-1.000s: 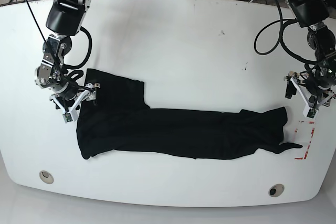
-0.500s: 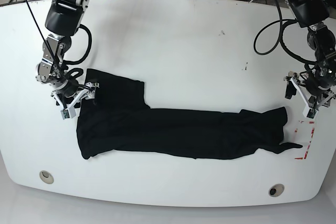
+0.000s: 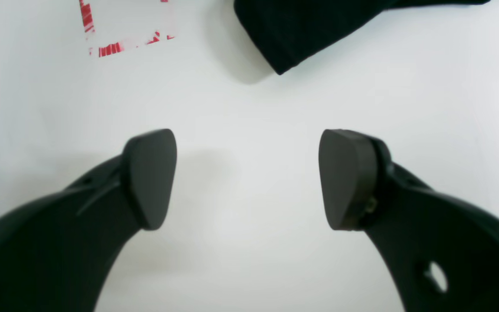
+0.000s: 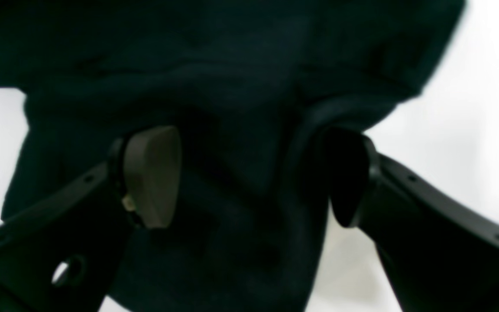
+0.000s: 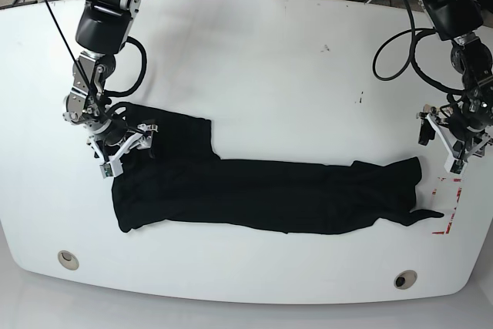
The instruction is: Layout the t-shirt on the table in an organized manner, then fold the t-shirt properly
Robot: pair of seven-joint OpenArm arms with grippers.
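Note:
The black t-shirt (image 5: 262,194) lies stretched in a long band across the front of the white table (image 5: 262,67). Its far end shows as a dark corner (image 3: 301,30) in the left wrist view. My left gripper (image 5: 454,142) (image 3: 247,180) hovers open over bare table just beyond that end, with nothing between the pads. At the other end my right gripper (image 5: 123,148) (image 4: 249,177) is open over the shirt's upper corner, with black fabric (image 4: 232,86) bunched between and under its fingers; the cloth touches the right pad (image 4: 345,173).
A red dashed mark (image 5: 451,204) (image 3: 115,45) lies by the table's right edge near the shirt's end. Two grey grommet holes (image 5: 68,259) (image 5: 405,279) sit along the front edge. Cables and equipment lie beyond the far edge.
My right gripper has shifted a little right and inward onto the shirt's upper left corner. The left gripper and the shirt have stayed put.

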